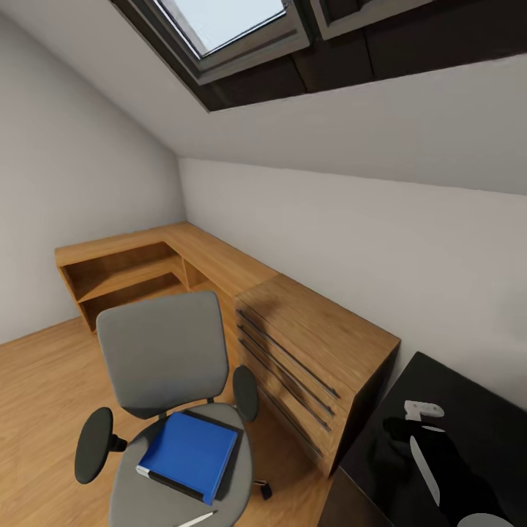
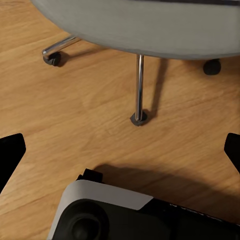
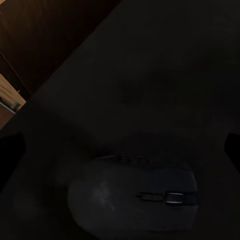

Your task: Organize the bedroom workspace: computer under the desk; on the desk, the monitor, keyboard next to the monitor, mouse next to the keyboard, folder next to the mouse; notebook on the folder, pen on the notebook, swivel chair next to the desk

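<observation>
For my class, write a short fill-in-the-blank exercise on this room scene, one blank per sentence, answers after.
1. The blue folder lies on the seat of the ____.
2. The mouse rests on the glossy ____ desk.
3. The floor under the castors is made of ____.

Answers: swivel chair; black; wood

We see a light wooden dresser (image 1: 315,351) with dark slim handles against the white wall (image 1: 380,241), open wooden shelving (image 1: 124,274) in the corner, a skylight (image 1: 219,22) overhead, and wood flooring (image 1: 44,395).
</observation>
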Controlling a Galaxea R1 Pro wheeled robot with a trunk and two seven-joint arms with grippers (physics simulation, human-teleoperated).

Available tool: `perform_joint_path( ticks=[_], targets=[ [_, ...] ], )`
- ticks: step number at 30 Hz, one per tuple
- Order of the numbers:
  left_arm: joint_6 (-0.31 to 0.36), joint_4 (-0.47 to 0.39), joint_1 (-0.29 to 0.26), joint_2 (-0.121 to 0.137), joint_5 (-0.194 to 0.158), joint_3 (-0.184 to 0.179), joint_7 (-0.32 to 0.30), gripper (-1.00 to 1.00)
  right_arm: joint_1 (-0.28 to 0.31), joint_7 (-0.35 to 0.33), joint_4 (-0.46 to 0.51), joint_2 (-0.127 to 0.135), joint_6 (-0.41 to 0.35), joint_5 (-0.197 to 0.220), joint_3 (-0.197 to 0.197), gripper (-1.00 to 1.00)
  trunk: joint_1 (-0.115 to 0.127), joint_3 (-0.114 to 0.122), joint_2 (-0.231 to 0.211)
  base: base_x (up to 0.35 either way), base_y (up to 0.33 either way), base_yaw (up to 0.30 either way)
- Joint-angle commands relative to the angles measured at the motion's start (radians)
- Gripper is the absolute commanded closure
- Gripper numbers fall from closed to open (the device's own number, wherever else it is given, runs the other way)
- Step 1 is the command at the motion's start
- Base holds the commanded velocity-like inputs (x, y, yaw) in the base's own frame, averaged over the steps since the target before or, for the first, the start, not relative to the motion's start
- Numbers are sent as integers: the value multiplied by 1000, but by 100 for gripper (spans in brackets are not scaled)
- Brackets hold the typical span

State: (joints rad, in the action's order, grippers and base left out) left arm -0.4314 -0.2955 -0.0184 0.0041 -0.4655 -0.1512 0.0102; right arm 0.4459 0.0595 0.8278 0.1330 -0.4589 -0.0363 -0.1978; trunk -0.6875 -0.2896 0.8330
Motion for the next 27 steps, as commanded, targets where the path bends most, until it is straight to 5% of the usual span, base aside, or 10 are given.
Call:
perform_joint_path(
  ticks=[1,27],
  targets=[
    [-4,1,-1,0,-9,-7,1,-100,1,1,2,0,-6,-4,0,-100,0,-1,1,0,0,0],
    [-4,1,0,2,-9,-4,1,-100,1,2,1,-1,-6,-4,1,-100,0,-1,1,-25,0,0]
  ],
)
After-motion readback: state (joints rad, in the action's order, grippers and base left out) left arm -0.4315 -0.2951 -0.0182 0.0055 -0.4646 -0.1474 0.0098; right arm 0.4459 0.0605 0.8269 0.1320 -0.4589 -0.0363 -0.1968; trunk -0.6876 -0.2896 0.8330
